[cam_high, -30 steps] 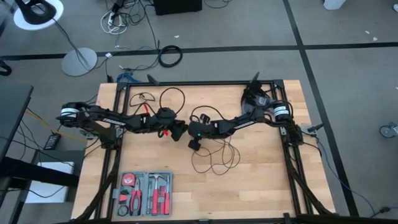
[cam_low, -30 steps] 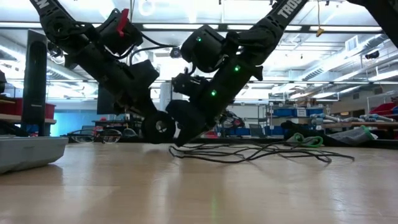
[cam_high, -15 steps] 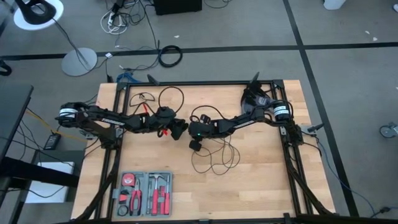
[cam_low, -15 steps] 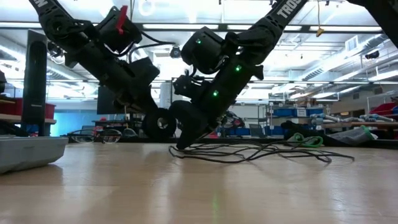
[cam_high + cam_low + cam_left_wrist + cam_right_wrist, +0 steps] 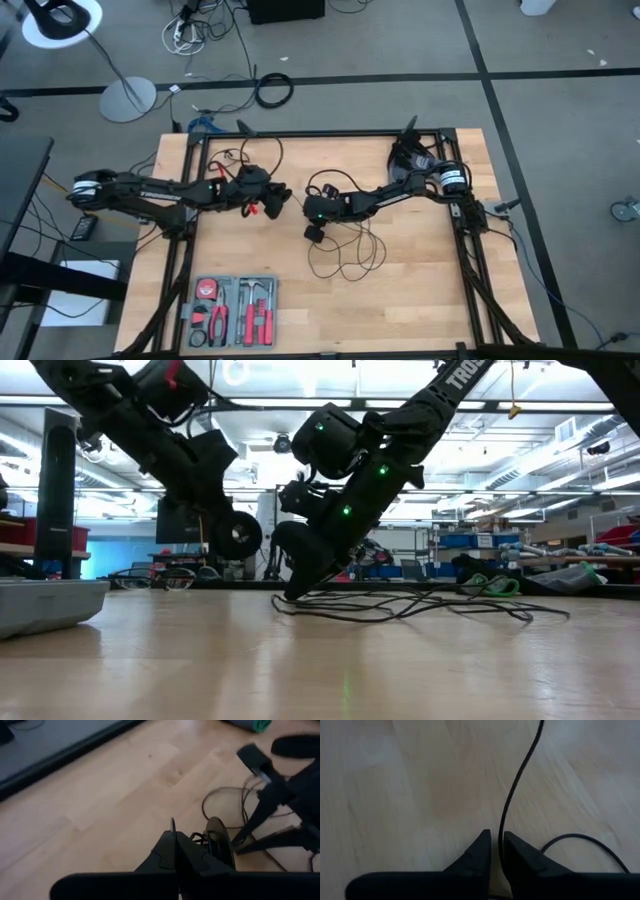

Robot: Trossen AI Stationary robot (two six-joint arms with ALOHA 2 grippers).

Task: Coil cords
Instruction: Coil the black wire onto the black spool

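Observation:
The thin black cord (image 5: 345, 258) lies in loose loops on the wooden table near its middle and shows low on the tabletop in the low view (image 5: 420, 605). Its round black puck (image 5: 240, 537) hangs at my left gripper (image 5: 283, 199), which is shut and raised left of the centre. My right gripper (image 5: 312, 233) points down at the table just right of it, shut on a strand of the cord (image 5: 512, 795). My left gripper is shut on the cord right by the puck; a thin strand (image 5: 173, 826) stands out from between the fingertips. The puck (image 5: 219, 839) sits edge-on against the outer side of one finger, lifted clear of the table. My right gripper pinches one strand of the cord (image 5: 501, 837) between its two fingertips, slanting down from the table's right. The fingertips (image 5: 292, 590) stand on the tabletop, and the strand runs on through the air from them up to my left gripper.
A grey tool tray (image 5: 232, 310) with red-handled tools stands at the near left of the table. Black frame rails (image 5: 470, 250) run along the table's sides. A thick black cable ring (image 5: 272, 90) lies on the floor beyond the far edge.
My left gripper has risen and drawn back toward the table's left edge, carrying the puck up and clear of the table. My right gripper and the loops on the table have stayed where they were.

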